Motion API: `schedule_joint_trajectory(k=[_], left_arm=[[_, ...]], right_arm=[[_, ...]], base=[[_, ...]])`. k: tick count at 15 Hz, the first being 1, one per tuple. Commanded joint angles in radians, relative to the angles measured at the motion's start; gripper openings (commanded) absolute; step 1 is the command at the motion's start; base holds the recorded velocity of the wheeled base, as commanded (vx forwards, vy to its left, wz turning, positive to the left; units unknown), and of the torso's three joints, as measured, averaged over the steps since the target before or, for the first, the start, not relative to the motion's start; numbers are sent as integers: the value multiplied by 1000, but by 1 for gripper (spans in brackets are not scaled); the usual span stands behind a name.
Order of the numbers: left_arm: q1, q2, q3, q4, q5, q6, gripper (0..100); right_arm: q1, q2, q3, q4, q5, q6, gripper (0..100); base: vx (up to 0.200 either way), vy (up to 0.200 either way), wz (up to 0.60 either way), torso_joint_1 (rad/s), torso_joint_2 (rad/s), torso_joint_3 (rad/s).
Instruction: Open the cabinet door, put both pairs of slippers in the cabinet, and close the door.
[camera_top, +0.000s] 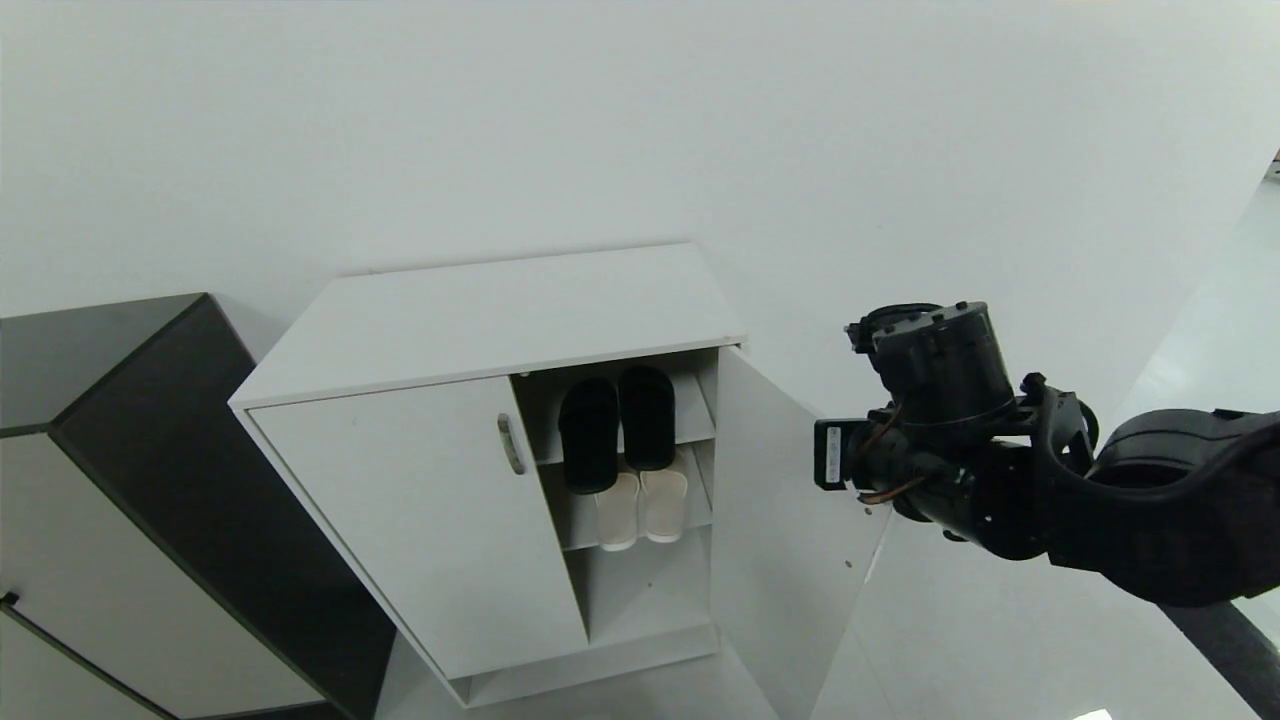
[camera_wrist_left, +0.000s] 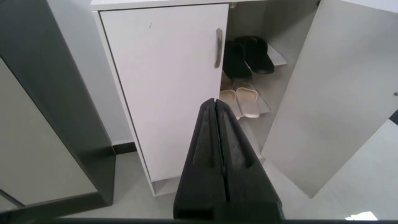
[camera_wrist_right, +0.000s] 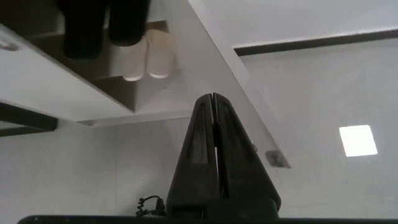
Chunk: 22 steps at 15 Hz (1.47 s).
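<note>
Both my pincers are clenched on nothing. The left gripper (camera_wrist_left: 216, 102) has its two black fingers pressed flat along a thin seam, and the right gripper (camera_wrist_right: 214, 98) looks the same.

The head view gives me the cabinet (camera_top: 480, 320) from above, with its flat white top. The left door (camera_top: 420, 520) is shut, the right door (camera_top: 790, 520) is swung wide, and my right arm (camera_top: 1000, 470) is just beside that door's outer edge. The left wrist view adds the foot of the cabinet, the pale floor (camera_wrist_left: 348, 199) and the dark unit (camera_wrist_left: 50, 112) next to it. The right wrist view looks down from above along the open door's thin edge, towards a bright patch (camera_wrist_right: 359, 140) on the glossy floor.

Both pairs are inside, the black slippers (camera_top: 617, 425) on the upper shelf and the white slippers (camera_top: 640, 508) on the shelf below. From the head, the black pair covers the far ends of the white pair. The right wrist view cuts the black pair off. The shut door hides the cabinet's left half.

The cabinet is matte white board and the handle (camera_top: 511, 443) is a slim, upright metal bar. The black slippers are dull with broad straps, and the white ones are smooth and rounded
</note>
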Motion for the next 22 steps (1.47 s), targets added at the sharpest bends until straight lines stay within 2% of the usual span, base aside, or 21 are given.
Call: schedule_joint_trajectory(k=[1,3,8,11,14,16,19,22], left_arm=[[0,0,0,0,0,-1,0],[0,0,0,0,0,-1,0],[0,0,0,0,0,-1,0],[0,0,0,0,0,-1,0],[0,0,0,0,0,-1,0],[0,0,0,0,0,-1,0],[0,0,0,0,0,-1,0],[0,0,0,0,0,-1,0]], right_arm=[[-20,-22,1,0,-1,0,0],[-58,10,1,-3,-1,0,0],[-69,74,0,-6,0,-1,0],[-33,73,9,-5,15,2,0],[40,62,33,-11,26,8,0],[91,41,46,-12,60,40,0],[112,-5,89,-19,183,43,0],[112,-30,181,-129,259,12,0]], base=[[0,0,0,0,0,0],[0,0,0,0,0,0],[0,0,0,0,0,0],[0,0,0,0,0,0],[0,0,0,0,0,0],[0,0,0,0,0,0],[0,0,0,0,0,0],[0,0,0,0,0,0]])
